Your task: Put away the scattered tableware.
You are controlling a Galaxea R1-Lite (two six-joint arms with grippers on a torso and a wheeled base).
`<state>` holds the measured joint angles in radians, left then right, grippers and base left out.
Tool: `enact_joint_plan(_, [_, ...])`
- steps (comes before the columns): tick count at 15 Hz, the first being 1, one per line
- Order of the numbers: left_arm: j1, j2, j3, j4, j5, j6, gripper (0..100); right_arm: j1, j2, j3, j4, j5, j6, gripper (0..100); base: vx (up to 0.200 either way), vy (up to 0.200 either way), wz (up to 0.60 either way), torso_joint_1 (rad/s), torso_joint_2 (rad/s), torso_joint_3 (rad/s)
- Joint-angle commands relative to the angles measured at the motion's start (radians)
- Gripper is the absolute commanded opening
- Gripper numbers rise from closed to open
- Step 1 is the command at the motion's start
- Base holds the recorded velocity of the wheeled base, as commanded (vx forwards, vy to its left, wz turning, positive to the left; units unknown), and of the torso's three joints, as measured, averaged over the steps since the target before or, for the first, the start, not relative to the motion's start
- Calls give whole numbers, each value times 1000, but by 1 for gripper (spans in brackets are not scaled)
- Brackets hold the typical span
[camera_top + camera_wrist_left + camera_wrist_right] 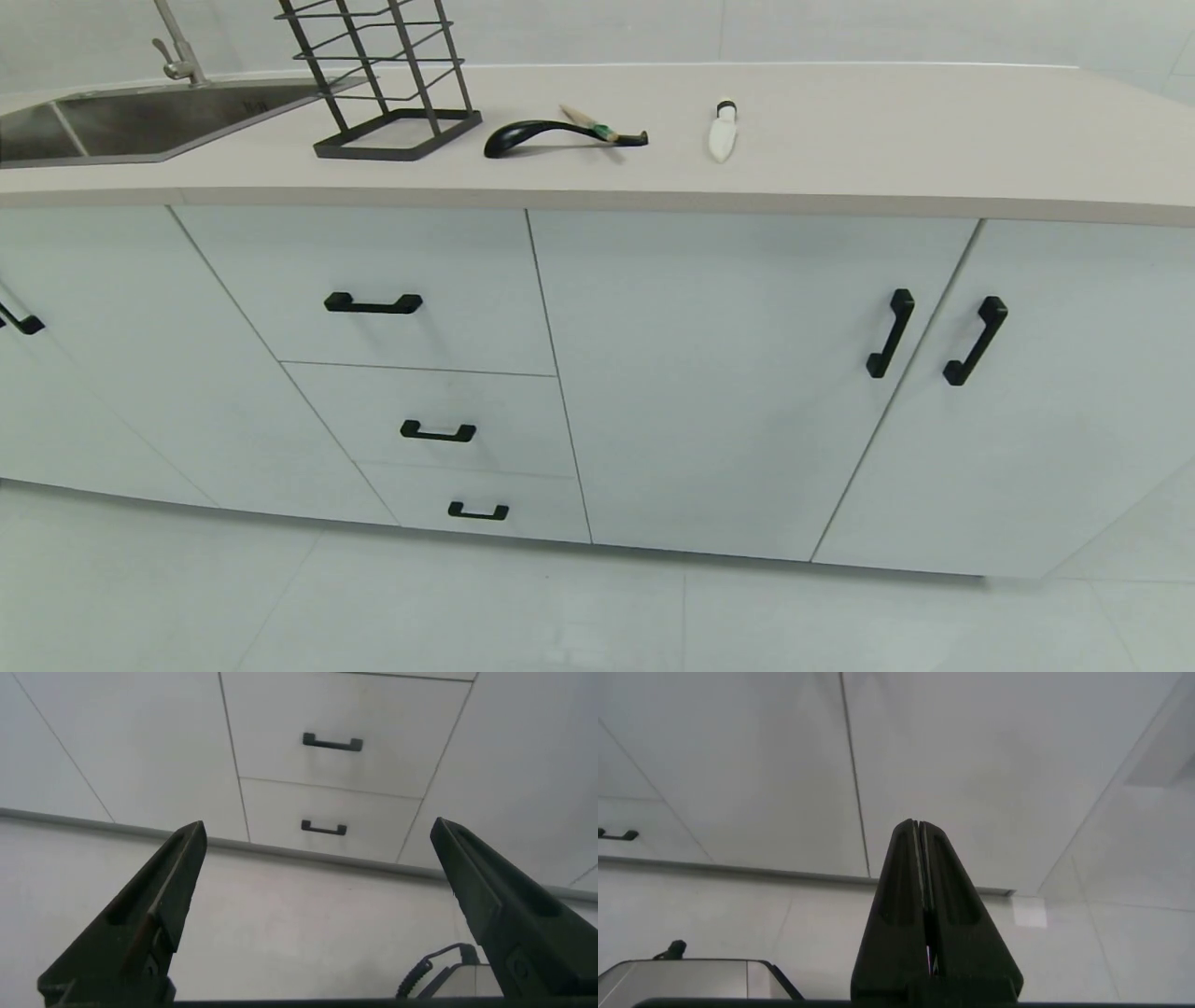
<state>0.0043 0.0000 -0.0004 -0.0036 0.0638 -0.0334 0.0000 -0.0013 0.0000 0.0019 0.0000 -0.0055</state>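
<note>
- The sink (pixel 140 121) is being shown off to the left of the wire rack (pixel 392 131), with the faucet (pixel 177 47) standing behind it.
- The rack itself is being kept upright on the countertop (pixel 934 131).
- Three drawers (pixel 373 271) are being stacked right below the rack, all shut, each with a black handle.
- The black spoon (pixel 523 138) is being left lying just right of the rack, with its bowl end toward the rack and its handle pointing away.
- A wooden-handled utensil (pixel 588 121) with a green band is being rested at the spoon's handle end, a bit further right of the rack. Whether the two are touching can't really be told.
- A white utensil (pixel 724 135) with a black end is being left on its own further right again, well apart from the rack.
- Two cabinet doors (pixel 747 373) with upright black handles are being kept shut, below and to the right of the rack.
- The left gripper (pixel 318 829) is being held spread wide and empty, down low and facing the two lower drawers under the rack.
- The right gripper (pixel 918 835) is being held with its fingers pressed tight together, aimed at plain cabinet fronts and floor.
</note>
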Motion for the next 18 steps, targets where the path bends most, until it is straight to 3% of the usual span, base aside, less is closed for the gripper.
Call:
enact_joint_plan(1, [0, 0, 0, 1, 1, -2, 100, 0, 1, 0, 0, 0, -1, 0, 0, 200, 0, 2, 7, 2])
enact_joint_plan(6, [0, 0, 0, 1, 1, -2, 100, 0, 1, 0, 0, 0, -1, 0, 0, 200, 0, 2, 3, 2])
enact_joint_plan(18, [0, 0, 0, 1, 1, -2, 100, 0, 1, 0, 0, 0, -1, 0, 0, 0, 0, 0, 0, 0])
